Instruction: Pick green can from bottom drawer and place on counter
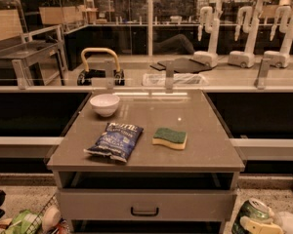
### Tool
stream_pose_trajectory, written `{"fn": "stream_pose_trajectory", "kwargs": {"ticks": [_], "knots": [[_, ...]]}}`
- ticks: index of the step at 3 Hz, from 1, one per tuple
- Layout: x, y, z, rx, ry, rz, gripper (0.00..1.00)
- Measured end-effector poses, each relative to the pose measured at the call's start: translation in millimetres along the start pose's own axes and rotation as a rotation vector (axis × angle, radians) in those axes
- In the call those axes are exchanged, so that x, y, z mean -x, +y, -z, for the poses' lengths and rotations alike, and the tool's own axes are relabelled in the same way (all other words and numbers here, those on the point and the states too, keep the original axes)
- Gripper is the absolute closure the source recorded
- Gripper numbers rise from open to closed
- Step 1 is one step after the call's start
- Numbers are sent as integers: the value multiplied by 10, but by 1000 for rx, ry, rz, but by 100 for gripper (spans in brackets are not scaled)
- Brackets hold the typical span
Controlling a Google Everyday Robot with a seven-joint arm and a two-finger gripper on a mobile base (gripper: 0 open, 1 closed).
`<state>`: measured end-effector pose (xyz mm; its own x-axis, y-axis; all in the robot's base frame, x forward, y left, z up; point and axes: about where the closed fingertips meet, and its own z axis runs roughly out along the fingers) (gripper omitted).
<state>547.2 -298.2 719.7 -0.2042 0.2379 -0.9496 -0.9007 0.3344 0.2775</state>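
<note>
The green can [252, 210], with a silver rim and pale markings, shows tilted at the bottom right corner, below and right of the counter [200, 147]. My gripper [263, 224] is at that same corner; a pale finger [256, 226] lies across the can's lower part, so it appears shut on the can. The counter is a grey-brown top on a light grey cabinet. A closed drawer with a dark handle [144, 211] sits under an open slot. The bottom drawer is out of view.
On the counter stand a white bowl [104, 104], a blue chip bag [115, 140] and a green-and-yellow sponge [170, 137]. A pale ledge with metal posts [219, 88] runs behind. A wire basket of items [27, 222] is at the bottom left.
</note>
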Motion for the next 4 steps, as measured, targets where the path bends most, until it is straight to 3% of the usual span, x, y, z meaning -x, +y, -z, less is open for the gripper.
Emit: {"fn": "stream_pose_trajectory", "kwargs": {"ticks": [1, 2, 3, 4], "knots": [[1, 0, 0, 0, 0, 0, 100], [306, -119, 38, -37, -18, 21, 100], [928, -350, 138, -123, -36, 32, 100], [1551, -622, 311, -212, -51, -2, 100]]}}
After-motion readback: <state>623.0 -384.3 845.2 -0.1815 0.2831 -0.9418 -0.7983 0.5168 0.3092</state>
